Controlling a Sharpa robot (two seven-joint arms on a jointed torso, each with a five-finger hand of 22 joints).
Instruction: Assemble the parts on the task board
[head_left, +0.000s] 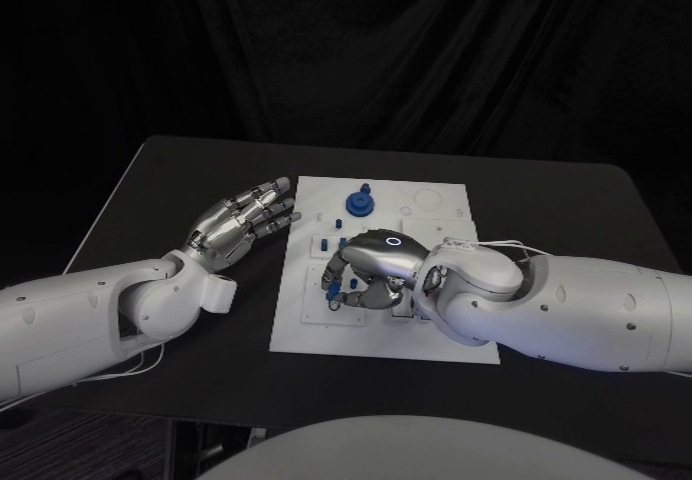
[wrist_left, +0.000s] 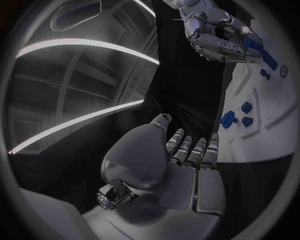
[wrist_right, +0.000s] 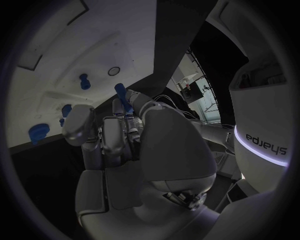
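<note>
1. Head view puts the white task board (head_left: 378, 330) at the middle of the black bench (head_left: 173, 190), long side running from 6 toward 12 o'clock.
2. My right robot hand (head_left: 368, 270) sits over the centre of the board, knuckles up, fingers curled downward.
3. In the right wrist view I see that right robot hand (wrist_right: 119, 135) pinching a slim blue peg (wrist_right: 122, 100) between thumb and fingertips; the peg stands up past the fingers.
4. From the left wrist view the same right robot hand (wrist_left: 215, 35) shows that blue peg (wrist_left: 255, 47) at its fingertips, just above the board (wrist_left: 275, 115).
5. My left robot hand (head_left: 238, 225) hovers at 9 o'clock of the board, just off its edge over bare bench, palm sideways, fingers straight and slightly spread toward 1 o'clock, holding nothing.
6. The left wrist view confirms this: left robot hand (wrist_left: 181, 165) flat, fingers extended side by side, nothing in the palm.
7. A round blue knobbed part (head_left: 359, 203) stands on the board at 12 o'clock of the right robot hand, well apart from it.
8. Small blue parts (head_left: 330, 244) lie on the board at 10 o'clock of the right robot hand, near its fingers.
9. More small blue pieces (head_left: 333, 291) sit right beneath the curled fingers at 7 o'clock; I cannot tell whether they touch them.
</note>
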